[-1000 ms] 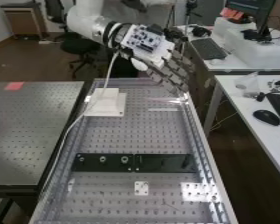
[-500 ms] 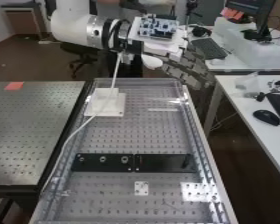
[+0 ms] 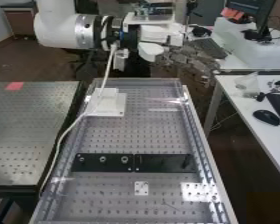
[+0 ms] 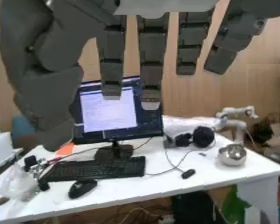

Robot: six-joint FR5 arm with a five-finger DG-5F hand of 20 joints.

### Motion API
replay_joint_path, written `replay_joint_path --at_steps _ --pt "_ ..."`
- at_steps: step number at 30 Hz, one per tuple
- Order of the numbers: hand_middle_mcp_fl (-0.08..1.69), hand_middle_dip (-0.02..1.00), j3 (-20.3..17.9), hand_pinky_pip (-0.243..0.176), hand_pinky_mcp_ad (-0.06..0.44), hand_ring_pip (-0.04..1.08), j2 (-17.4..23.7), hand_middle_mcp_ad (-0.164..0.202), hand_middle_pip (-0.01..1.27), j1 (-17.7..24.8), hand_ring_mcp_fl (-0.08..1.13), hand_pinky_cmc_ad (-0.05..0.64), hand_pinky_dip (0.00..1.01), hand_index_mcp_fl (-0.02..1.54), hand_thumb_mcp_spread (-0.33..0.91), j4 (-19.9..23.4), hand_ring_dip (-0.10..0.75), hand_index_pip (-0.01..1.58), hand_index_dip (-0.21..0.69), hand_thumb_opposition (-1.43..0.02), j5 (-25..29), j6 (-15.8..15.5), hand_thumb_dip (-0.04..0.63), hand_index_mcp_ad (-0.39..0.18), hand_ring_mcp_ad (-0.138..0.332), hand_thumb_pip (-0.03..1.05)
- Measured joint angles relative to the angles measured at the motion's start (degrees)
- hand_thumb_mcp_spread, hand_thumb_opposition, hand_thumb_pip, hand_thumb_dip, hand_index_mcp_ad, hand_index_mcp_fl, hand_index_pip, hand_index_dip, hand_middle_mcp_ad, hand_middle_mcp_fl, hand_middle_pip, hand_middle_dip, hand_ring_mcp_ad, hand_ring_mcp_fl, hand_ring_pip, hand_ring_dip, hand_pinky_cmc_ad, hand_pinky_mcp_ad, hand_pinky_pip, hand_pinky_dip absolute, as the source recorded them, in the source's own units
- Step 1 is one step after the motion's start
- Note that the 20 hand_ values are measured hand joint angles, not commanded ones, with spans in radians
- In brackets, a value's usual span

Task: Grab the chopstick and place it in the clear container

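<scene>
Chopstick: whereabouts relative to the dark grey hand (image 3: 190, 62), cannot tell. Released, with fingers straight and spread. Lower than the hand, long, clear, low-walled container (image 3: 140, 81). Beyond the fingertips, black monitor (image 4: 114, 112) and round silver bowl (image 4: 232, 155) on white surface (image 4: 170, 182).

The robot hand (image 3: 188, 61), fingers seemingly straight, hangs near the far end of the bench (image 3: 157, 136).

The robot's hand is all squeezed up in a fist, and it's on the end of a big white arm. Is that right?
Not a fist: the wrist view shows the hand open, with its fingers stretched out. It is on the end of a big white arm, just as you said.
</scene>
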Motion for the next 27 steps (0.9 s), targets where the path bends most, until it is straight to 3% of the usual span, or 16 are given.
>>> replay_joint_path --at_steps 2,5,7,11,16,17,27 --pt "0.42 0.47 0.0 -0.089 0.227 0.10 0.7 0.063 0.10 -0.4 0.12 0.340 0.40 0.41 0.36 0.5 0.360 0.05 0.307 -0.77 -0.9 -3.3 0.211 -0.152 0.155 0.48" --pt "0.38 0.45 0.8 -0.089 0.243 0.11 1.2 0.059 0.10 -0.6 0.11 0.342 0.40 0.31 0.32 0.3 0.363 0.05 0.269 -0.77 -2.0 -4.9 0.208 -0.157 0.155 0.48" --pt "0.30 0.42 2.1 -0.089 0.265 0.11 0.7 0.058 0.10 -0.6 0.10 0.342 0.40 0.20 0.27 -1.1 0.342 0.04 0.250 -0.77 -2.0 -4.9 0.185 -0.162 0.155 0.48" --pt "0.08 0.33 5.8 -0.089 0.307 0.10 -1.4 0.061 0.10 -0.2 0.02 0.351 0.35 0.08 0.18 -5.5 0.236 0.04 0.192 -0.76 -1.5 -3.0 0.105 -0.157 0.161 0.38" --pt "0.07 0.22 6.9 -0.087 0.330 0.09 -2.5 0.063 0.10 0.6 0.01 0.433 0.24 0.04 0.12 -6.2 0.096 0.04 0.138 -0.75 0.8 -3.1 0.033 -0.161 0.164 0.37" --pt "0.07 0.19 7.0 -0.106 0.328 0.09 -2.6 0.061 0.10 0.9 0.00 0.443 0.23 0.03 0.11 -5.9 0.065 0.04 0.124 -0.75 2.2 -3.6 0.016 -0.164 0.171 0.37" --pt "0.08 0.14 4.8 -0.124 0.330 0.09 -2.0 0.075 0.12 2.9 0.00 0.463 0.18 0.02 0.10 -0.7 0.012 0.05 0.079 -0.77 12.3 -3.0 0.002 -0.152 0.192 0.40"
